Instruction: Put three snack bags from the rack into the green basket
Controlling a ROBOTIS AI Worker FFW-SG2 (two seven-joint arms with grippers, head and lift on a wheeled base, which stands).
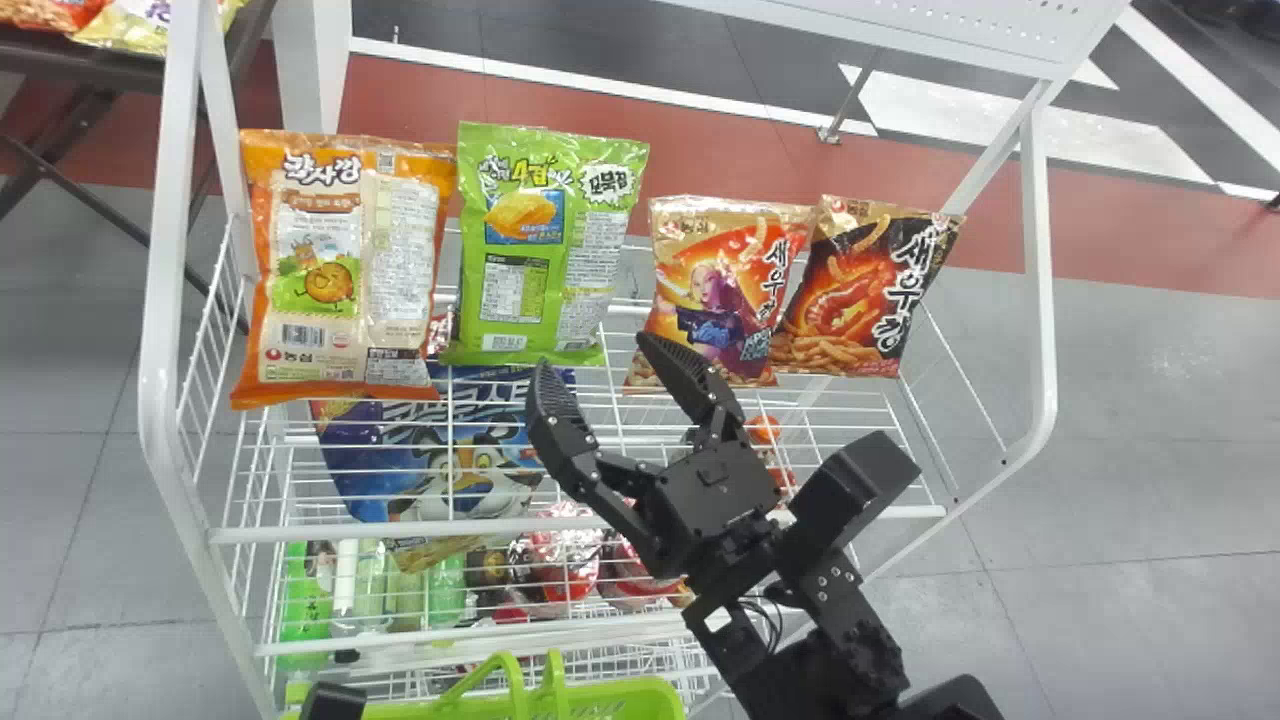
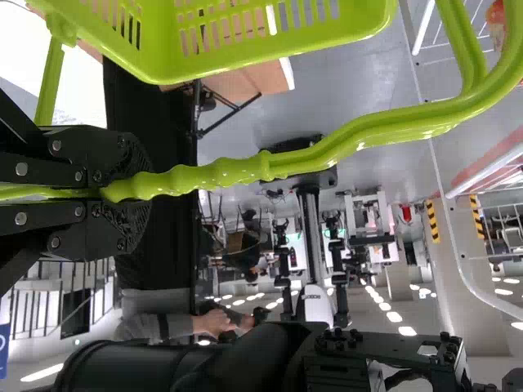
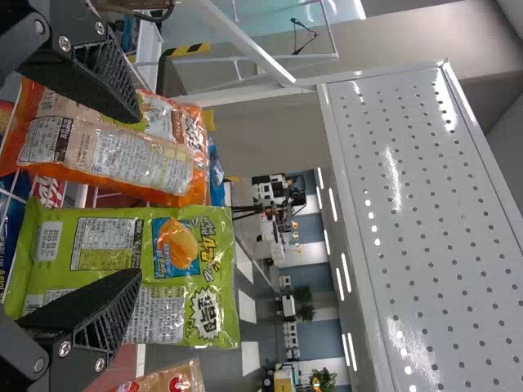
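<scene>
My right gripper (image 1: 600, 385) is open in front of the rack, close to the lower right of the green snack bag (image 1: 550, 250). An orange bag (image 1: 340, 270) stands left of it; two brown and black shrimp bags (image 1: 725, 290) (image 1: 870, 290) stand to the right. In the right wrist view the right gripper (image 3: 135, 196) has its fingers apart, over the orange bag (image 3: 106, 147) and the green bag (image 3: 122, 273), with nothing held. The left gripper (image 1: 333, 702) is at the bottom edge by the green basket (image 1: 610, 695). In the left wrist view the left gripper (image 2: 122, 184) is shut on the basket's handle (image 2: 310, 163).
The white wire rack's front rail (image 1: 580, 530) runs below the bags. A blue cereal bag (image 1: 450, 450) and bottles and cups lie on lower shelves. A perforated white panel (image 3: 433, 220) is above the bags. A dark table (image 1: 80, 55) stands at the far left.
</scene>
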